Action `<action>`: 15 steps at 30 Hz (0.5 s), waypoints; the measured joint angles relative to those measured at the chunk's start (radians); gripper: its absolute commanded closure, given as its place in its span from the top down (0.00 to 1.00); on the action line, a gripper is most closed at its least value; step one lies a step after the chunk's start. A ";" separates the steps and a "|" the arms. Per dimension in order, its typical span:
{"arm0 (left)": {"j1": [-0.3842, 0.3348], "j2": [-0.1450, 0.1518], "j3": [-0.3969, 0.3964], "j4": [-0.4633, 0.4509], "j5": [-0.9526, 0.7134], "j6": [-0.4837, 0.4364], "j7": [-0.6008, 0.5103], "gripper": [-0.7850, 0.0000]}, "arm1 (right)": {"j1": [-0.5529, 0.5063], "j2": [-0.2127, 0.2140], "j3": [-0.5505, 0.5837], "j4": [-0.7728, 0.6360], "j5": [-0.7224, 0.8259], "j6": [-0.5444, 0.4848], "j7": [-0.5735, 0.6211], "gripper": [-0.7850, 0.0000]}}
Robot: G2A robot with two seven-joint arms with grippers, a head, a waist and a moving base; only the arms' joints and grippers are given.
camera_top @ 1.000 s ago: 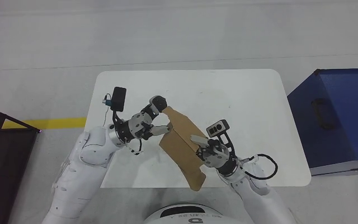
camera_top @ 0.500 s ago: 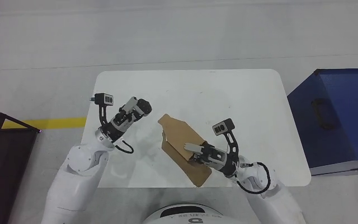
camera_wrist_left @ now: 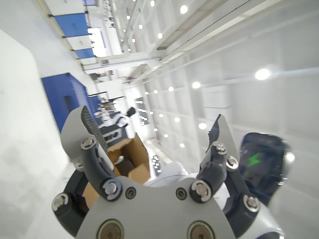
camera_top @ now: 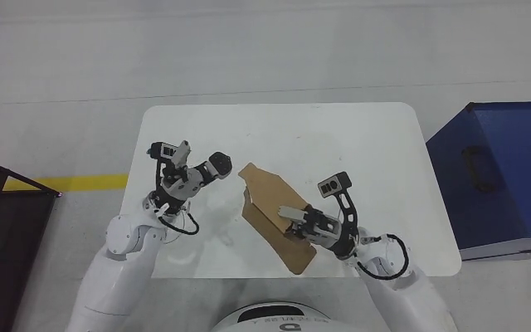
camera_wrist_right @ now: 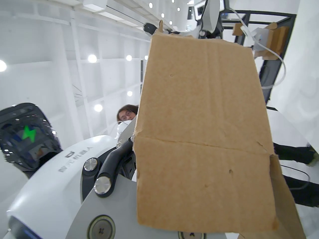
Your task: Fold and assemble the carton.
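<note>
Top view: on the left, the left gripper point(camera_top: 218, 162) is wide open and holds nothing, near the carton point(camera_top: 267, 199) but not touching it. The brown carton is tilted over the middle of the white table point(camera_top: 373, 141). On the right, the right gripper point(camera_top: 293, 218) pinches its edge

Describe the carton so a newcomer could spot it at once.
On the near half of the white table, about midway across, is the carton: a flattish brown cardboard piece gripped by the right gripper. It is the only brown thing there.
</note>
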 measured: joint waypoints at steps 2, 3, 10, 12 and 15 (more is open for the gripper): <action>0.007 -0.004 0.012 0.001 -0.030 0.004 0.000 1.00 | 0.002 0.002 0.009 0.012 0.026 -0.004 0.018 0.00; 0.009 -0.005 0.017 -0.001 -0.037 0.004 0.002 1.00 | 0.003 0.003 0.009 0.013 0.027 -0.004 0.023 0.00; -0.008 -0.017 0.067 -0.022 0.003 0.016 0.042 1.00 | 0.034 0.005 -0.032 0.012 -0.047 0.030 0.031 0.00; -0.018 -0.019 0.079 -0.021 0.002 0.021 0.044 1.00 | 0.038 0.005 -0.037 0.012 -0.048 0.030 0.026 0.00; -0.029 -0.023 0.095 -0.028 -0.003 0.035 0.034 1.00 | 0.037 0.007 -0.032 0.015 -0.041 0.020 0.015 0.00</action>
